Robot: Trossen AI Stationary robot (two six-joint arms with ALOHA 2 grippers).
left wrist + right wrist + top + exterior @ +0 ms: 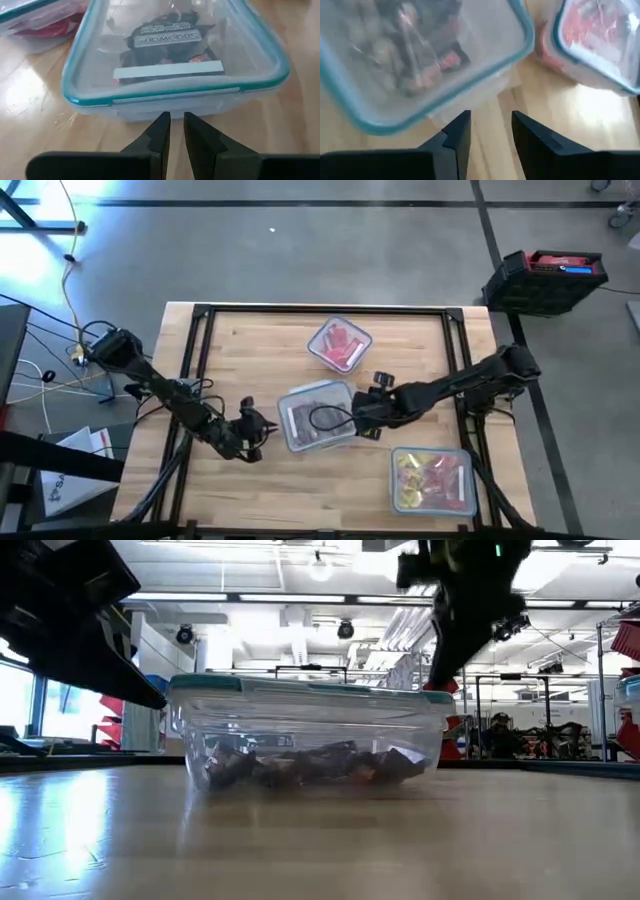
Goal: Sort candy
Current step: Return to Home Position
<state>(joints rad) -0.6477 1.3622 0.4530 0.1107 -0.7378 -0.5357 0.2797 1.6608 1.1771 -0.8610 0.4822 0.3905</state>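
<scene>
A clear lidded container [318,416] with a teal rim sits mid-table and holds dark brown candy [165,45]. My left gripper [176,120] stands low at its left side [258,426], fingers a narrow gap apart with nothing between them. My right gripper [491,120] is open at the container's right edge [360,420], just above the lid's corner [520,40]. A second lidded container with red candy [340,345] stands farther back. A third container [432,478], near right, holds yellow and red candy. My left gripper points level at the lid's tab [175,102] on the middle container's side wall; I cannot tell whether the fingertips touch it. My right gripper hovers at the lid's corner edge [470,100], pointing down at a slant; whether it touches cannot be told.
A black frame [200,320] runs along the table's far, left and right edges. Bare wood [250,350] lies far left of the containers and along the near edge [300,490]. A dark crate [545,280] stands on the floor beyond the table's right corner.
</scene>
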